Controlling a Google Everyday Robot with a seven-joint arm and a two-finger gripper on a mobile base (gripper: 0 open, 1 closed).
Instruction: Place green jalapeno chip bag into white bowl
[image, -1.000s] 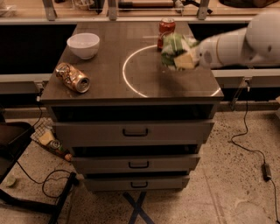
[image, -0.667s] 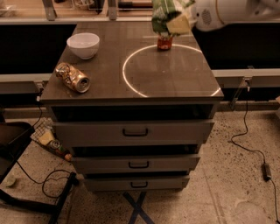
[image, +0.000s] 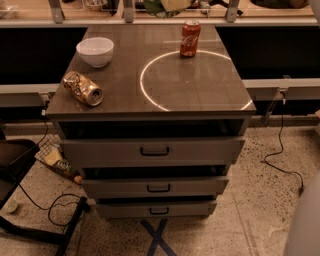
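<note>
Item sought: green jalapeno chip bag, only a sliver of green crinkled material at the very top edge of the view, up-picture and a little left of the red can. Not lying on the tabletop.
Hand: hand, a pale shape just beside the bag on its right, at the top edge and almost wholly out of frame. How wide it stands, and whether it grips the bag, cannot be told.
Destination: white bowl, upright at the far left corner of the tabletop. Nothing seen inside. Well apart from the bag.
Done, by judgement: pick-up complete, since the bag sits clear of the tabletop and next to the hand.
Left, by judgement: carry leftward to above the bowl, lower, release. Bag likely wider than the bowl mouth, so probably resting on the rim rather than sinking in.
Progress, by judgement: roughly the middle of the task, with placing not yet begun.
Bystanders: red can upright on the far arc of the white ring. Crushed tan can on its side at front left, near the bowl but not touching.
Cut off: most of the bag, nearly all of the hand, the whole arm.
Hard to make out: height of the bag over the tabletop, and any contact between bag and hand.
Unidentified: pale blur at bottom right, clipped by the frame.
</note>
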